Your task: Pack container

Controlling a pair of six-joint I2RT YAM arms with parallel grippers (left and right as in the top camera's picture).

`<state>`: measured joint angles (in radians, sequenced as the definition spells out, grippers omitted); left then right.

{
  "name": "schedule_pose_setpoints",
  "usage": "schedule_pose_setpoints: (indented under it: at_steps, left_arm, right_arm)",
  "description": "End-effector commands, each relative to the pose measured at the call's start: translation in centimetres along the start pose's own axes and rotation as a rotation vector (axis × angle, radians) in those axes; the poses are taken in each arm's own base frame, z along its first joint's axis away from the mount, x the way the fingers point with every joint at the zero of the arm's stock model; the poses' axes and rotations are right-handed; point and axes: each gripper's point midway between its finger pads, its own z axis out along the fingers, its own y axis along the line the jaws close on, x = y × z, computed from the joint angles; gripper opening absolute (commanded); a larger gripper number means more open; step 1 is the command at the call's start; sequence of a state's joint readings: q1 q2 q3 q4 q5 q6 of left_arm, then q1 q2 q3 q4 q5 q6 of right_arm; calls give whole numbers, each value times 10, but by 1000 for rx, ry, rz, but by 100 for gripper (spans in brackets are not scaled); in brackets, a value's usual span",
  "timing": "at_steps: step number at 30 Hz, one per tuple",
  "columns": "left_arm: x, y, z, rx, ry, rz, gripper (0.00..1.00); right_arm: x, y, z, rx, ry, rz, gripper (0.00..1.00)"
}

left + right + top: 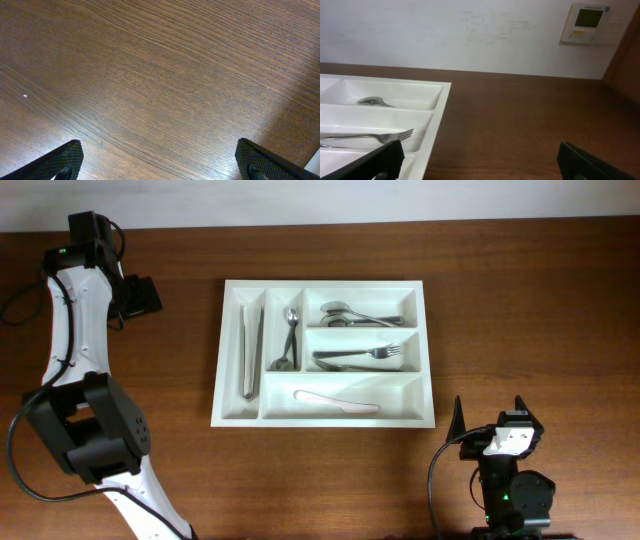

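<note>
Overhead looks straight down; left wrist close above table [160,75]; right wrist low, sharing tray [438,122].

The dark wooden counter [520,300] before me carries only the white container [300,419], lying flat near its middle.

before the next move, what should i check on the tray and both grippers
1. Tray flat on the table: ok
2. Left gripper open, empty: ok
3. Right gripper open, empty: ok
4. Both grippers off the tray: ok
5. Every compartment holds cutlery, such as the fork and the knife: ok
6. More items waiting out of view: cannot tell
</note>
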<state>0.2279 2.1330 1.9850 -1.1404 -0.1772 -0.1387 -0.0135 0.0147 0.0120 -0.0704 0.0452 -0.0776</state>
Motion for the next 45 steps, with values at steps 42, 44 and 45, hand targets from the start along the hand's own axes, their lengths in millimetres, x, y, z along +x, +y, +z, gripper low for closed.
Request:
schedule_pose_setpoints:
  at_steps: [42,44,45]
  left_arm:
    - [267,100,-474,455,-1235,3,99]
    - [274,98,-451,432,-1213,-1,99]
    - [275,96,-442,423,-1204,-3,99]
  right_arm:
    - [2,-5,0,24,2,12,99]
    - [2,-5,0,24,2,12,99]
    - [2,-5,0,24,2,12,99]
